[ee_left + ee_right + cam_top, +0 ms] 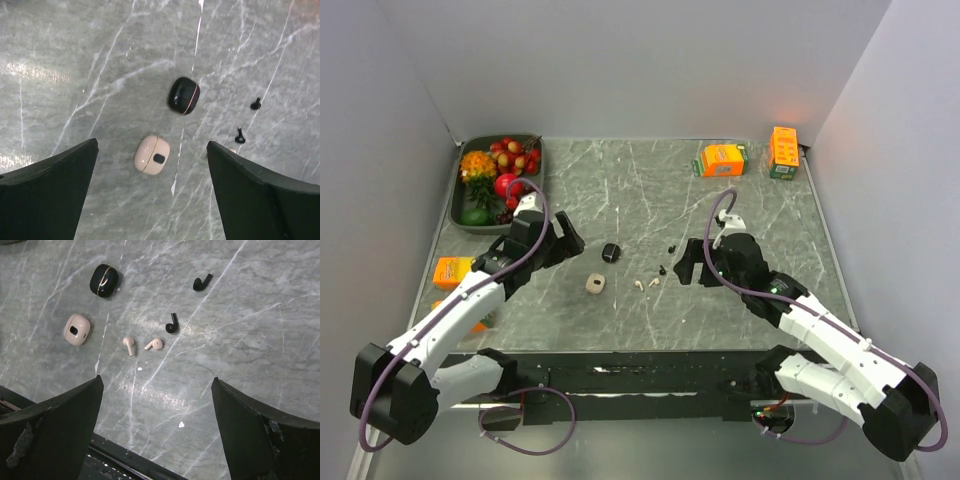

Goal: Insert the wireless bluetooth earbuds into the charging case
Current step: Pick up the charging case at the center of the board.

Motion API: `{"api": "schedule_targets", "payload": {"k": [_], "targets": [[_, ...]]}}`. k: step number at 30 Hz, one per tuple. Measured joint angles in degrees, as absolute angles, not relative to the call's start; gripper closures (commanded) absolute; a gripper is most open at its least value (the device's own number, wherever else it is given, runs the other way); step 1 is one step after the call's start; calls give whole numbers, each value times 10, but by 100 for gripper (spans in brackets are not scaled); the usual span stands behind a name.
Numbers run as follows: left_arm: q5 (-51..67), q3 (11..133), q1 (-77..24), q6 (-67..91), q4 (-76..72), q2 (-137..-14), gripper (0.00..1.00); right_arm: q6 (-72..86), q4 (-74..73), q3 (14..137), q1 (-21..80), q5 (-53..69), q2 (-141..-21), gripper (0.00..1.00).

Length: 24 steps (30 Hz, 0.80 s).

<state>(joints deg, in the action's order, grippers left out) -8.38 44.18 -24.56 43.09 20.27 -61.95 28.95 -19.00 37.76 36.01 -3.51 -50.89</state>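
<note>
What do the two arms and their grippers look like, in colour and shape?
The left arm and right arm have white shells, black joints and black base blocks. A purple cable loops along each. The left gripper and right gripper are black, with broad wedge-shaped fingers. The right gripper's fingers show pale scuffs.

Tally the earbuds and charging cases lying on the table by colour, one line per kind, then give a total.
White earbuds: 2
Black earbuds: 2
White charging case: 1
Black charging case: 1
Total: 6
</note>
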Motion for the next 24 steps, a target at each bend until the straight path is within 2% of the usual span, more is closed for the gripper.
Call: {"api": "schedule_targets", "payload": {"k": [11,15,24], "targets": [[-21,417,-246,380,206,-613,1,265,-186,380,360,-3,-496,11],[8,407,-247,382,205,-630,4,261,-186,382,361,23,-511,12],[-2,406,-296,425,194,-681,2,261,-187,382,366,44,-531,12]]}}
